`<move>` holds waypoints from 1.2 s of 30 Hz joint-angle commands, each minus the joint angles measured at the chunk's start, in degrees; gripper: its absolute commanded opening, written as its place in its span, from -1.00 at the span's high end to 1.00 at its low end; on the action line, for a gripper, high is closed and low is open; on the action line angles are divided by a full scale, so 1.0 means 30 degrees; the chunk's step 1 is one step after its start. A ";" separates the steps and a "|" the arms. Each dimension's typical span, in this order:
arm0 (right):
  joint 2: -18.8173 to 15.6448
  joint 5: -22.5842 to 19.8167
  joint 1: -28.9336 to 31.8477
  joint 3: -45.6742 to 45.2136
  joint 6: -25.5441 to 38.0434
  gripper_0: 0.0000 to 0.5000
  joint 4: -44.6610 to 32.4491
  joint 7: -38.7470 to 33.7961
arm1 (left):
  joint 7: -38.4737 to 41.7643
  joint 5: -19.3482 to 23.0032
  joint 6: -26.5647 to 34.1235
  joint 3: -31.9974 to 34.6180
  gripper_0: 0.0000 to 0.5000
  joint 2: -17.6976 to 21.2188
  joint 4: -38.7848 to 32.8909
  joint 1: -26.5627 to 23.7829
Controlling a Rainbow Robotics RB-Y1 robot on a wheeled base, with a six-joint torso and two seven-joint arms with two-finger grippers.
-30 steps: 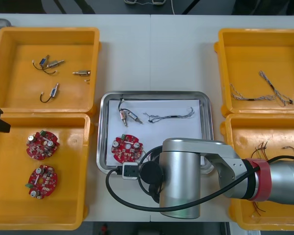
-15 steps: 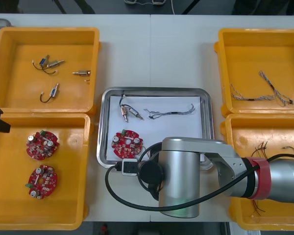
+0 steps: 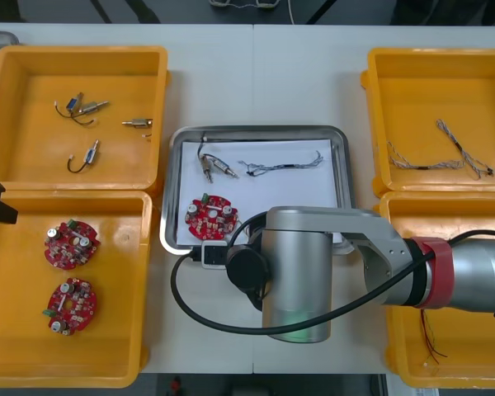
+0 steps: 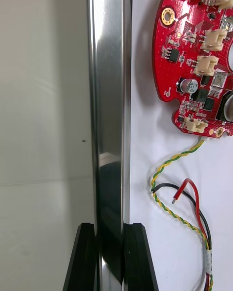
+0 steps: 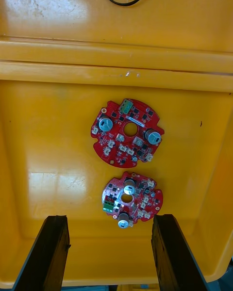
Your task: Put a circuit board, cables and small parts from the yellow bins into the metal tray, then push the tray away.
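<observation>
Two black fingers of the right gripper (image 4: pixel 110 257) pinch the near rim of the metal tray (image 4: pixel 109 102), held apart only by the rim's width. The tray sits mid-table between the yellow bins (image 3: pixel 412 91). On its white floor lies one red circuit board (image 3: pixel 206 219) near the near-left corner, with a red and yellow cable (image 4: pixel 182 194) just beside it. A blue and white cable (image 3: pixel 285 163) and small metal parts (image 3: pixel 213 165) on black wire lie toward the far side. Left gripper (image 5: pixel 111 252) hangs wide open, holding nothing, over two boards (image 5: pixel 127 132) in the near left bin (image 5: pixel 48 126).
</observation>
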 commanded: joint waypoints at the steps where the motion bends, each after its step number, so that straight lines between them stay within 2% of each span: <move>1: -0.0268 0.0126 -0.1589 0.0240 -0.0089 1.00 0.0625 -0.0378 | -0.1799 0.0170 0.0124 0.0547 -1.00 0.0861 -0.0578 0.0319; 18: -0.0122 0.0478 -0.4138 0.0240 -0.0587 1.00 0.3262 0.0179 | -0.1799 0.0170 0.0124 0.0547 -1.00 0.0861 -0.0578 0.0319; 23: -0.0034 0.0858 -0.4343 0.0240 -0.0997 1.00 0.3701 0.0442 | -0.1799 0.0170 0.0124 0.0547 -1.00 0.0861 -0.0578 0.0319; 28: 0.0054 0.1825 -0.4431 0.0240 -0.1729 1.00 0.4375 0.0853 | -0.1799 0.0170 0.0124 0.0547 -1.00 0.0861 -0.0578 0.0319; 36: 0.0142 0.2118 -0.4577 -0.0258 -0.2696 1.00 0.5225 0.1497 | -0.1799 0.0170 0.0124 0.0547 -1.00 0.0861 -0.0578 0.0319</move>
